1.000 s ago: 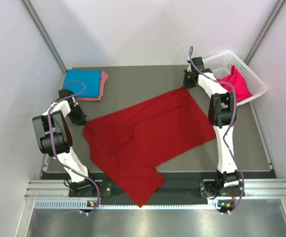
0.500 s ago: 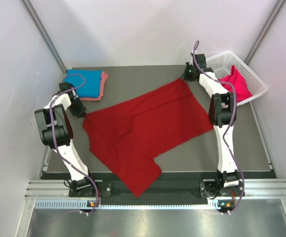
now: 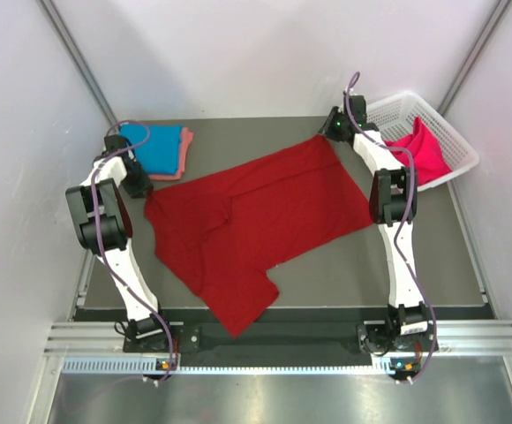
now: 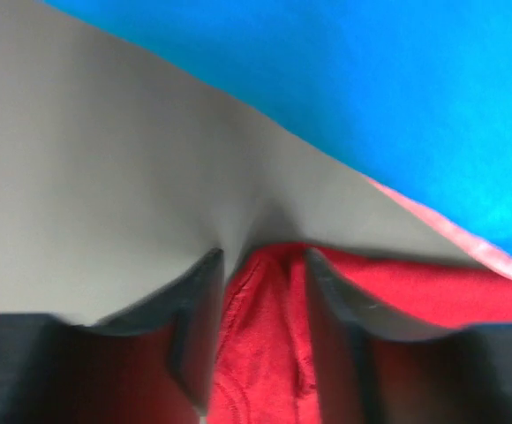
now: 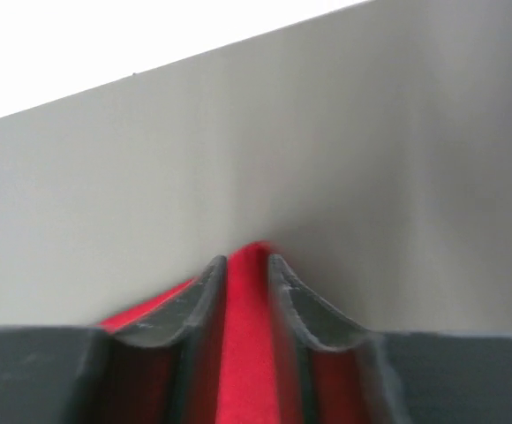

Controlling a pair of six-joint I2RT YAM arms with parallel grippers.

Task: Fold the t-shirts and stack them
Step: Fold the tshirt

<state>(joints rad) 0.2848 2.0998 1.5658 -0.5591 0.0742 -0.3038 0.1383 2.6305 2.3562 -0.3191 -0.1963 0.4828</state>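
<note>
Quick status from the remote seat. The dark red shirt (image 3: 256,221) is laid out flat on the bench (image 3: 371,274), long axis slanting from the upper right of the overhead frame down to the lower left, with one flap reaching toward the bottom centre.

What matters for the next move is that each claw sits on one end of the shirt's far edge. The left claw (image 3: 139,187) is at the mid-left tip and the right claw (image 3: 331,132) is at the upper-right corner, so all the rest of the cloth lies below them in the frame, toward the arm bases. My guess is any fold has to come toward the bottom of the frame, and neither arm gets to the lower flap without a long reach.

Left claw (image 4: 262,261): fingers parted a bit, red cloth lying in the gap and looking loose rather than squeezed, so I'd call it let go. Right claw (image 5: 246,261): much narrower slot with the red corner in it, and I honestly can't tell if it's pinching or just straddling.

The blue shirt (image 3: 150,146) sits folded on the salmon pink shirt (image 3: 184,146) at upper left, just beside the left claw. The hot pink shirt (image 3: 419,150) is in the basket (image 3: 455,132) at upper right
</note>
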